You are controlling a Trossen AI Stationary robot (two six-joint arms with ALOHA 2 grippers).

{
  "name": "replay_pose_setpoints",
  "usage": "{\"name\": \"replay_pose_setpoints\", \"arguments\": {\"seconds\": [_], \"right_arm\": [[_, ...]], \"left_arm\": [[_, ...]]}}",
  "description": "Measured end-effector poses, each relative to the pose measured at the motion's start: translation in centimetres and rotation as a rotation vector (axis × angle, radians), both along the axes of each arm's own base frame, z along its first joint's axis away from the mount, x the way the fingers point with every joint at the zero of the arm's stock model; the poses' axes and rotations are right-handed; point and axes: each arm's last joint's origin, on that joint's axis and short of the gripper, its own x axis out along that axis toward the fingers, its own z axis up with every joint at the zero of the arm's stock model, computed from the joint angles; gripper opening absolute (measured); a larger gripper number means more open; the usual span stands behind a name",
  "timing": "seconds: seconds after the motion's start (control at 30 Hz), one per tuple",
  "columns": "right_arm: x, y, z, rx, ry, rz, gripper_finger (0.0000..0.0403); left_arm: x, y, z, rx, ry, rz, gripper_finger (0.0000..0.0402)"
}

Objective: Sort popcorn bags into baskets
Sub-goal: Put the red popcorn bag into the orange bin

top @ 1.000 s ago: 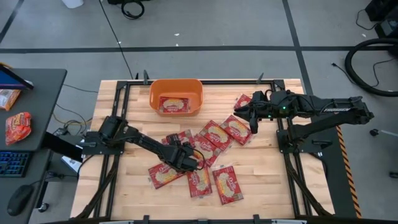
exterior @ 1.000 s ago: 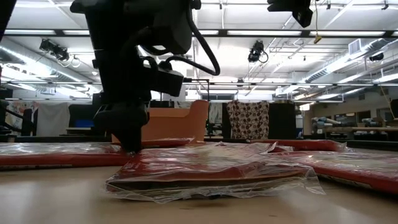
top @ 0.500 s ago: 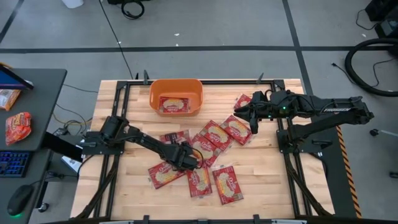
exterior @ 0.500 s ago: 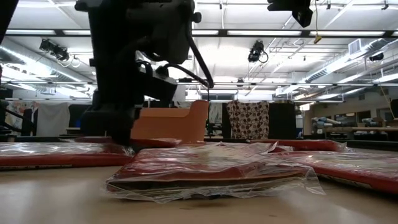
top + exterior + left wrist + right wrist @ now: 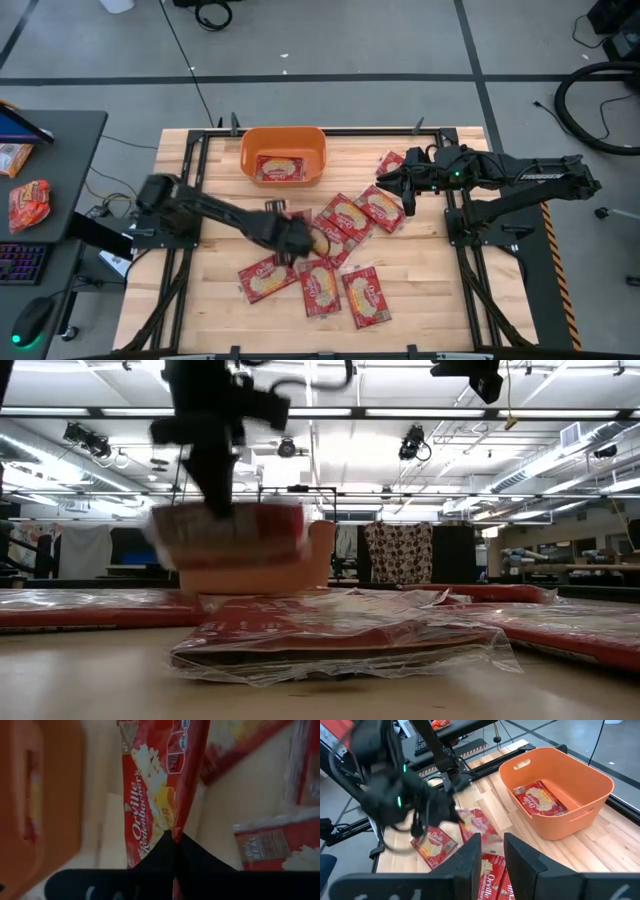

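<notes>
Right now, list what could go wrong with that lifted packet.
The left gripper pinches the lifted popcorn bag only at one edge, so it hangs and could slip out. The orange basket lies some way off; a swinging bag might catch its rim or land outside. The right gripper hovers open, apart.

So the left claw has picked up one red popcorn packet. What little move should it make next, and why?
Probably carry it toward the orange basket. The left gripper is shut on a popcorn bag, lifted clear of the table, and the basket holds only one packet. The right gripper waits, open, on the table's right side.
</notes>
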Motion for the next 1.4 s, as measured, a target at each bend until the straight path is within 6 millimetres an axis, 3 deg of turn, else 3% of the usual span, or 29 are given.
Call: {"name": "replay_pose_setpoints", "arguments": {"seconds": [0.33, 0.53, 0.63, 0.97, 1.27, 1.4], "right_arm": [[0.0, 0.0, 0.0, 0.001, -0.001, -0.002, 0.0089], [0.0, -0.2, 0.1, -0.027, -0.009, -0.054, 0.0089], [0.0, -0.3, 0.2, -0.043, -0.021, -0.077, 0.0089], [0.1, -0.5, 0.3, -0.025, -0.032, -0.091, 0.0089], [0.1, -0.5, 0.3, -0.003, -0.036, -0.099, 0.0089], [0.0, -0.6, 0.3, -0.012, -0.036, -0.124, 0.0089]], "left_arm": [[-3.5, 6.9, 7.7, 0.053, -0.236, 0.143, 0.0004], [-3.6, 10.4, 9.1, 0.135, -0.281, 0.094, 0.0003], [-2.6, 12.1, 8.4, 0.182, -0.24, 0.033, 0.0003], [-0.3, 17.7, 2.8, 0.179, 0.048, -0.089, 0.0003], [-0.2, 22.4, -0.8, 0.042, 0.089, -0.088, 0.0004], [-0.6, 23.7, -1.6, -0.054, 0.054, -0.03, 0.0035]]}}
